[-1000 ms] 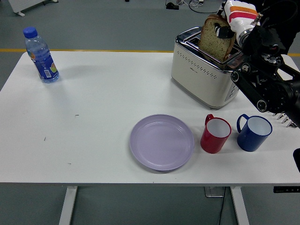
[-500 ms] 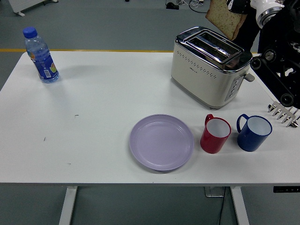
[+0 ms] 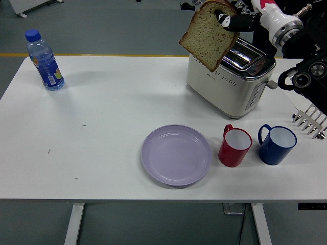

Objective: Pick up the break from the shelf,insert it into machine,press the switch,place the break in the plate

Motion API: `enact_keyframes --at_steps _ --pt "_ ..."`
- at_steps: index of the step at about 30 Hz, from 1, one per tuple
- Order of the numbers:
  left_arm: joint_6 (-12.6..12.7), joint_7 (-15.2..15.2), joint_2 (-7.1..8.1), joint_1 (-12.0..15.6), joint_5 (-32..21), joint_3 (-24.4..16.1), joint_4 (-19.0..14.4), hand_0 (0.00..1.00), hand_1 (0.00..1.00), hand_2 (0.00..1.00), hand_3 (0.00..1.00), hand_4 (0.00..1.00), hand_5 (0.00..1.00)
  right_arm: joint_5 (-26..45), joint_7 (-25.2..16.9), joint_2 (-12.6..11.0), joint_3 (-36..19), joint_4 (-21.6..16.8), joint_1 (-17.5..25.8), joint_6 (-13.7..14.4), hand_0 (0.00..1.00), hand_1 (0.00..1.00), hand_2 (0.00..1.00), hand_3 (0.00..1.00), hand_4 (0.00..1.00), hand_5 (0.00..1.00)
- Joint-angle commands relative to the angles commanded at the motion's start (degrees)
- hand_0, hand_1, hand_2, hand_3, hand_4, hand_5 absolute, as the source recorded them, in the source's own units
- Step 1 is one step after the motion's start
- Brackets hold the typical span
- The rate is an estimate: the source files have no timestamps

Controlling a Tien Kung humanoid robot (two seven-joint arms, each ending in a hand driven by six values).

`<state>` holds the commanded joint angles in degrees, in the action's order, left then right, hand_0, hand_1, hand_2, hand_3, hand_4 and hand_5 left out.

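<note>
A slice of brown bread [image 3: 208, 34] hangs in the air, tilted, in front of the toaster's upper left corner. My right hand [image 3: 228, 18] is shut on the slice's top right edge, its arm coming in from the upper right. The cream toaster [image 3: 227, 80] stands at the back right of the table with its slots showing nothing in them. A lilac plate [image 3: 176, 154] lies bare near the front middle, below and left of the bread. A metal rack [image 3: 309, 122] pokes in at the right edge. My left arm is out of sight.
A red mug [image 3: 235, 146] and a blue mug [image 3: 276, 144] stand to the right of the plate, in front of the toaster. A blue-capped water bottle [image 3: 45, 61] stands at the back left corner.
The bread has come up out of the toaster slot, first rising to the right and then swinging left, over the toaster's left side. The right arm has lifted away from the table.
</note>
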<state>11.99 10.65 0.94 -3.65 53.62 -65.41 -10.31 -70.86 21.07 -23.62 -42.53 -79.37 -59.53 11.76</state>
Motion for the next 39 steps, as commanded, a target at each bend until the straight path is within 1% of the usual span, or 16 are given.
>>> enact_keyframes --at_steps 5,9,15,19,27,39 --pt "0.0 -0.1 -0.04 -0.1 -0.2 0.0 0.0 0.699 0.596 0.725 0.685 0.537 0.925 8.3 0.3 0.0 3.0 -3.7 2.3 -1.0 0.097 0.229 0.343 0.445 0.523 0.002" --pt "0.0 -0.2 -0.07 -0.2 -0.4 0.1 0.0 0.699 0.596 0.725 0.685 0.537 0.925 10.7 0.3 0.5 5.2 -5.0 4.2 -1.2 0.097 0.229 0.343 0.445 0.523 0.002" --pt "0.0 -0.2 -0.12 -0.3 -0.2 0.0 0.0 0.699 0.594 0.725 0.685 0.537 0.925 12.4 0.3 1.0 8.3 -5.7 7.0 -1.2 0.094 0.228 0.342 0.445 0.515 0.002" --pt "0.0 -0.2 -0.16 -0.3 0.0 -0.2 0.0 0.699 0.596 0.725 0.685 0.537 0.925 13.3 0.2 1.4 10.0 -5.5 8.5 -1.1 0.089 0.225 0.340 0.446 0.511 0.002" --pt "0.0 0.0 -0.28 -0.3 0.7 -0.6 0.0 0.699 0.597 0.725 0.685 0.537 0.926 14.3 -0.3 2.6 11.8 -4.5 11.1 -0.8 0.085 0.224 0.339 0.445 0.514 0.002" --pt "-0.1 0.3 -0.50 -0.1 1.8 -1.1 0.0 0.699 0.598 0.725 0.686 0.536 0.929 15.2 -1.6 4.2 13.8 -0.5 13.5 0.0 0.083 0.222 0.339 0.446 0.512 0.002"
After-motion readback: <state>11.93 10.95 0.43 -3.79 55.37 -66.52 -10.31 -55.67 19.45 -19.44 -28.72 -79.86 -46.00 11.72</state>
